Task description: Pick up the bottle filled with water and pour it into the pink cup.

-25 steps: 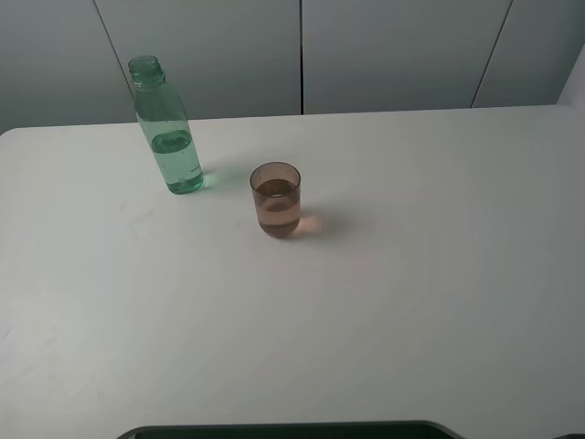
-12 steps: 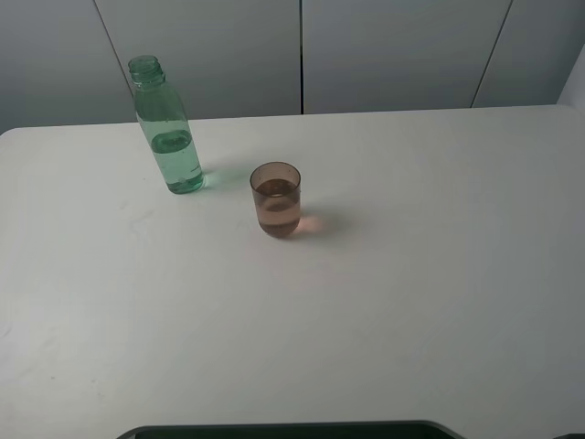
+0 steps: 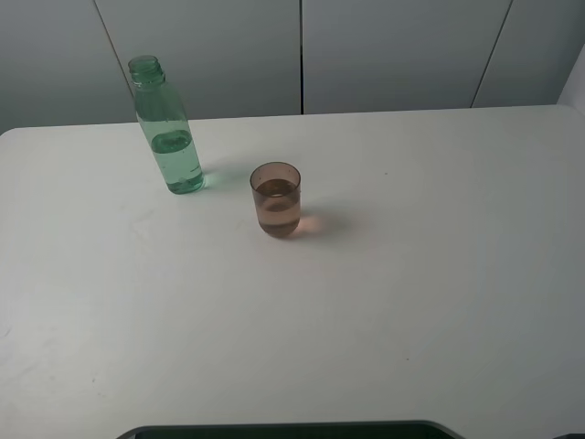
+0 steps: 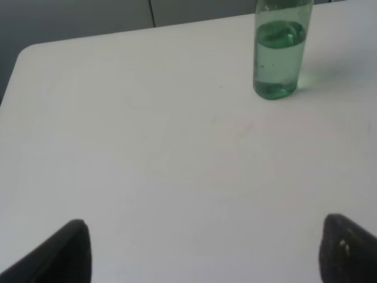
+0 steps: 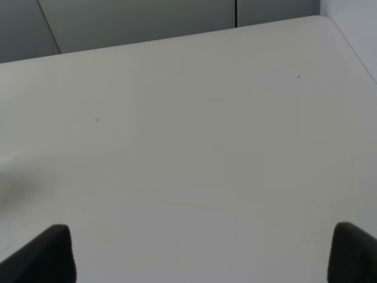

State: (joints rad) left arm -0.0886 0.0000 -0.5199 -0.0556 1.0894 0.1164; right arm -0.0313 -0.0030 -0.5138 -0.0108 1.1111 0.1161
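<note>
- The white table (image 3: 411, 274) fills the overhead view, backed by grey wall panels (image 3: 393, 50).
- The bottle (image 3: 167, 128) stands upright and uncapped near the table's far left, green-tinted and partly filled with water.
- The pink cup (image 3: 276, 199) stands upright to the right of the bottle and a little nearer me, close by but not touching, with liquid inside.
- My left gripper (image 4: 203, 250) hovers over bare tabletop, fingers spread wide and empty, well short of the bottle ahead.
- My right gripper (image 5: 203, 253) is likewise splayed apart, holding nothing, above the table's empty right side.
</note>
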